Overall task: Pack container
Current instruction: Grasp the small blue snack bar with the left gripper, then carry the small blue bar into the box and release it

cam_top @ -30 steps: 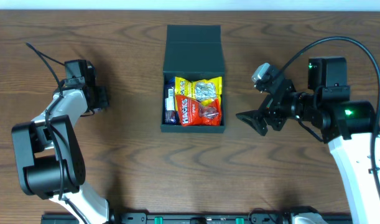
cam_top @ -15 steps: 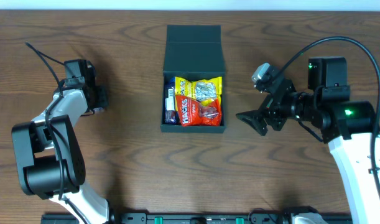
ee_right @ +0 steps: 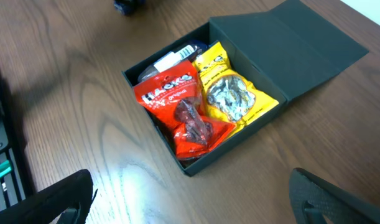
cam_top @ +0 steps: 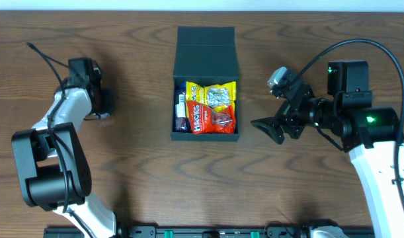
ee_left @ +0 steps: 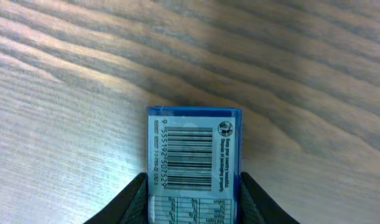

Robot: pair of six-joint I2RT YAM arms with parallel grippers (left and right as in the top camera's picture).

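overhead: container (cam_top: 205,46) mid-table (cam_top: 142,172), lid open, partly filled (red packet (cam_top: 211,120), yellow packet (cam_top: 215,92)) | left wrist: left end effector (ee_left: 194,193) clamps blue packet (ee_left: 194,143), not yet packed | right wrist: right end effector (ee_right: 190,186) spread wide, empty; lid unclosed

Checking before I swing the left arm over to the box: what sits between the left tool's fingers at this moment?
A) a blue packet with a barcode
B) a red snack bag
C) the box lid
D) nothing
A: the left wrist view shows the blue packet, barcode side facing the camera, pinched between the fingers of the left tool.
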